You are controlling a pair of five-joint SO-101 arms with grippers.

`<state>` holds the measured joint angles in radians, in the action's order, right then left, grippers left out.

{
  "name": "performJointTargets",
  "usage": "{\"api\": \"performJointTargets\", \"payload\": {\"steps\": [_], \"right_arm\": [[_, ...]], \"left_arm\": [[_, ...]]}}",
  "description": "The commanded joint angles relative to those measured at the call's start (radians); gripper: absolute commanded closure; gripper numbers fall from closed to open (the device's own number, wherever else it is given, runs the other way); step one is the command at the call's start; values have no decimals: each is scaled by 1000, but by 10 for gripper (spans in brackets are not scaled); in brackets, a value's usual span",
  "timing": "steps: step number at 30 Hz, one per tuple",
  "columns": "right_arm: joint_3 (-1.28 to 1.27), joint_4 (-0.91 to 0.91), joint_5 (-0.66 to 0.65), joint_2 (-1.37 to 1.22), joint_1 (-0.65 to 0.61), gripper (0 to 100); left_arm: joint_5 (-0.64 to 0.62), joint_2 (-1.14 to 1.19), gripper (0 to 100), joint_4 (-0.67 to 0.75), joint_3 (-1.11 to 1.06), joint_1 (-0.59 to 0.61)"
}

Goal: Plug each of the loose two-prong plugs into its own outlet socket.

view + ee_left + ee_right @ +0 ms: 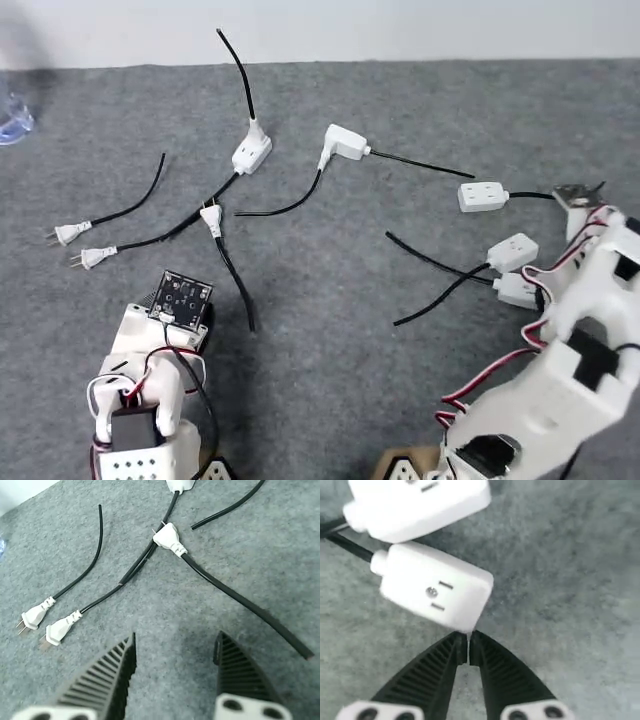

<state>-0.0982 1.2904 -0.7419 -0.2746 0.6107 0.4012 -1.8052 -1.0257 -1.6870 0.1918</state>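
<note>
Up high, a loose plug [65,234] lies far left on the mat [330,330], and a socket [517,290] sits by my right arm [570,370]. My left gripper [176,637] hangs partly open, the plug [34,616] ahead. My right gripper [468,635] is pinched tight on nothing, just beside the socket [437,587].

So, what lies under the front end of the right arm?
A white outlet socket on the grey carpet, at the tips of the shut right gripper. From above the arm covers part of it; whether the fingers touch it cannot be seen.
</note>
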Motion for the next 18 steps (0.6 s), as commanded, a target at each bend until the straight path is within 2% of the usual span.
{"api": "performJointTargets", "payload": {"steps": [1,5,7,13,18], "right_arm": [[66,54,-127,165,-41,850],[37,93,-494,239,-101,705],[12,88,-611,234,-131,667],[-80,-45,-641,166,-222,659],[-80,-42,-672,84,-211,660]], "left_arm": [[5,-12,765,3,5,-6],[5,-12,765,3,5,-6],[5,-12,765,3,5,-6],[5,-12,765,12,5,-6],[5,-12,765,17,5,-6]]}}
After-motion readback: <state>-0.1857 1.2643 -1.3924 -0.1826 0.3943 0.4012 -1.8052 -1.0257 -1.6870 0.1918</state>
